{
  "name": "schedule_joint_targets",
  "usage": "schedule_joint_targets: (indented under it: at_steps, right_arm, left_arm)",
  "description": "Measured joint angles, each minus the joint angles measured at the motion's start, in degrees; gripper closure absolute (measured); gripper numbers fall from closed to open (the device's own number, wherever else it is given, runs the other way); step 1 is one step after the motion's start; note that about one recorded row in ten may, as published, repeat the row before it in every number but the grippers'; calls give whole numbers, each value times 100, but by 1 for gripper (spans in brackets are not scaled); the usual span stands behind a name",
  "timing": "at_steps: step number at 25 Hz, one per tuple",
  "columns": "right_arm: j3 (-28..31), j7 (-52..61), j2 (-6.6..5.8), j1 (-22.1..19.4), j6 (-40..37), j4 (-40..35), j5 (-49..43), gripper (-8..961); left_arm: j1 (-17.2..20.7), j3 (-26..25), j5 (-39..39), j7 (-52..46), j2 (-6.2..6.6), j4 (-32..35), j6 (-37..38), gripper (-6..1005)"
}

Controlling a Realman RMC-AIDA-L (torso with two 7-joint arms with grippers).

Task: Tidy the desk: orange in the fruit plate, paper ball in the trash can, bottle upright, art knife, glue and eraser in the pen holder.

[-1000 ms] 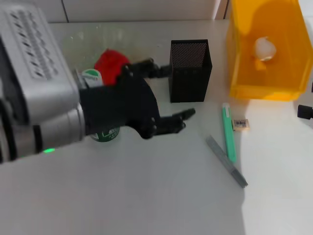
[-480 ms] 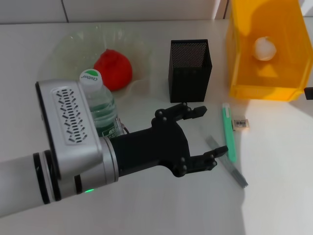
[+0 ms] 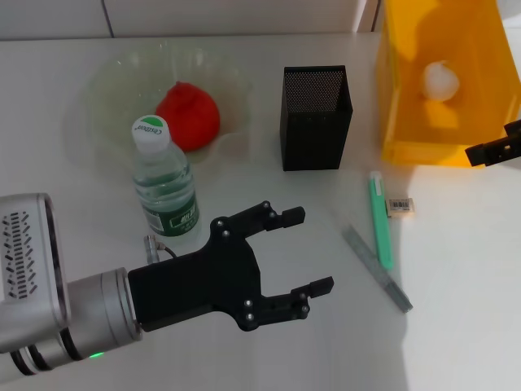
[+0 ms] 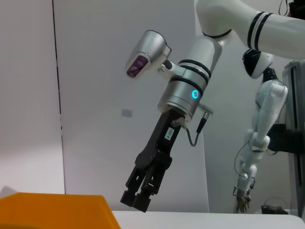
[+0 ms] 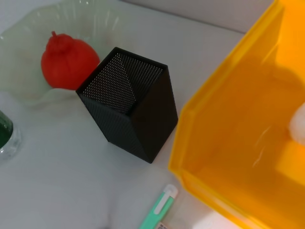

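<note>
1. Front-centre and front-right of tabletop (image 3: 456,326): bare, free passage.
2. Pen holder (image 3: 317,118) top open; trash can (image 3: 444,81) flanks it toward the right edge, fruit plate (image 3: 122,90) toward the left.
3. Upright bottle (image 3: 165,189) blocks left-centre.
4. Art knife (image 3: 379,220), glue (image 3: 376,268), eraser (image 3: 400,207) lie flat right of centre.

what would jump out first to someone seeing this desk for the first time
The left gripper, black and open, fills the near left of the head view beside the upright bottle. Behind it a red-orange fruit sits in the clear plate, and the yellow bin holds a paper ball.
</note>
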Motion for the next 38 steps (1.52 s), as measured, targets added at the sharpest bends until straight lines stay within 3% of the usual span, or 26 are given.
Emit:
schedule_joint_targets:
  at_steps: [2, 12, 17, 27, 38]
  right_arm:
    - [-323, 306, 8, 145, 28, 92, -126, 119]
    - [-1992, 1773, 33, 794, 374, 675, -991, 118]
    - [-2418, 2457, 55, 1077, 727, 1147, -997, 118]
    - [-2857, 3097, 76, 1479, 1580, 2343, -945, 132]
    - [-2826, 3131, 75, 1527, 2213, 2879, -686, 160]
  left_arm:
    - [-100, 4, -187, 398, -11, -374, 81, 199]
    - [-259, 10, -167, 480, -3, -589, -93, 199]
    - [-342, 49, -154, 705, -11, -840, -157, 199]
    - [-464, -4, -150, 804, 0, -1121, -201, 199]
    - [-537, 48, -142, 818, 5, -1171, -225, 199]
